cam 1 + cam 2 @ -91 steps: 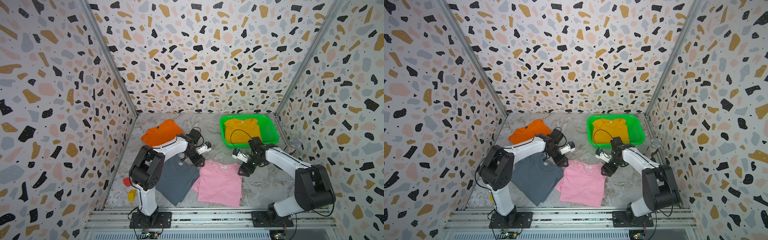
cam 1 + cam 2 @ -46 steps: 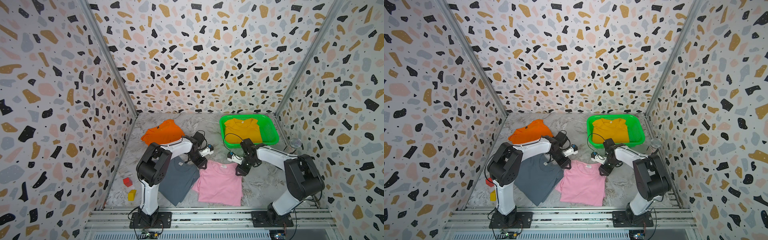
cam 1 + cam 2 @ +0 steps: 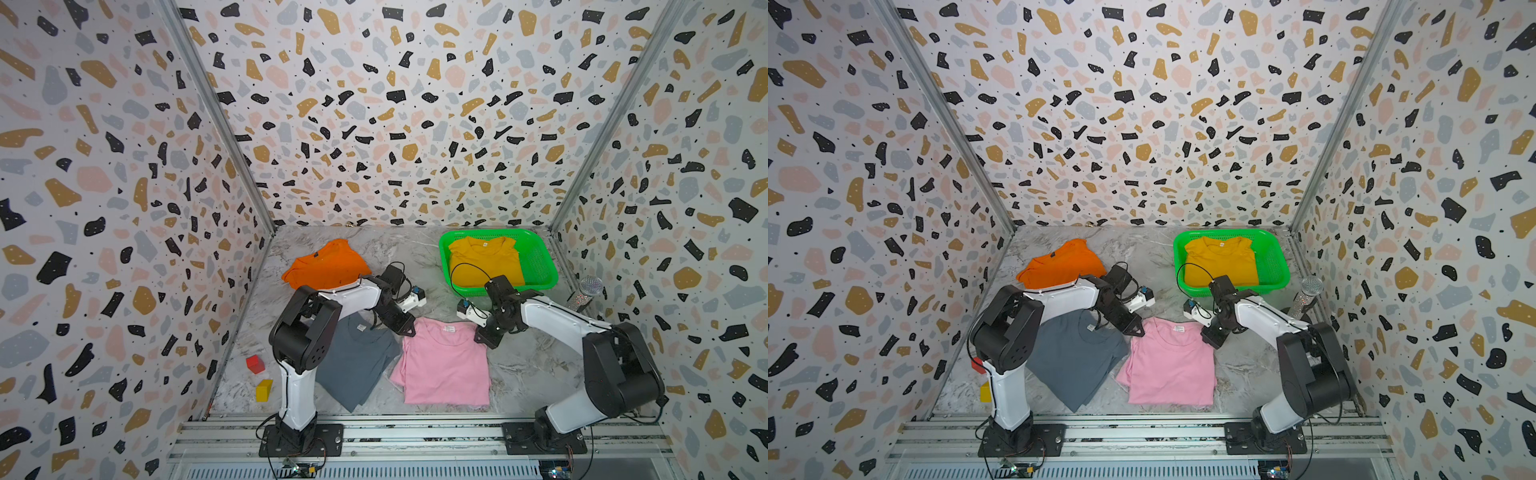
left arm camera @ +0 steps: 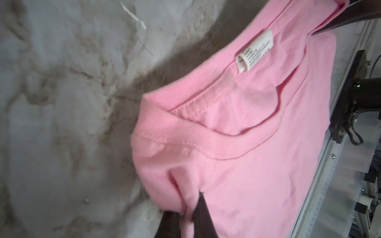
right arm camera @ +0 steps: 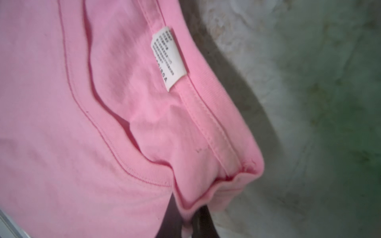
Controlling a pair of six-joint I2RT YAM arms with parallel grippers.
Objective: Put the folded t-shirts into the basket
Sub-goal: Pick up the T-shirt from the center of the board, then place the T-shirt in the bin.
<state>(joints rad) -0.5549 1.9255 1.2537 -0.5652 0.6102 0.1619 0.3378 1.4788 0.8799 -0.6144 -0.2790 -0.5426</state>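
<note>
The pink t-shirt point(image 3: 444, 365) point(image 3: 1171, 363) lies folded at the table's front middle. My left gripper point(image 3: 409, 330) point(image 4: 188, 214) is shut on its far left collar corner, the cloth bunched between the fingers. On the far right corner my right gripper point(image 3: 482, 338) point(image 5: 190, 220) is shut the same way. The pink t-shirt point(image 4: 247, 144) point(image 5: 82, 123) fills both wrist views, its white neck label point(image 4: 254, 51) showing. The mustard t-shirt point(image 3: 484, 259) lies in the green basket point(image 3: 540, 259) at the back right. The orange t-shirt point(image 3: 326, 264) sits back left, the grey t-shirt point(image 3: 353, 365) front left.
A red cube point(image 3: 254, 364) and a yellow cube point(image 3: 264, 390) lie near the left wall. A silver microphone point(image 3: 586, 291) rests by the right wall beside the basket. Speckled walls close in three sides; an aluminium rail point(image 3: 415, 432) runs along the front.
Both grippers have moved inward onto the pink t-shirt's collar corners and gone from open to shut, pinching the cloth. The pink t-shirt has shifted slightly back and to the right; the other shirts and basket lie where they were.
</note>
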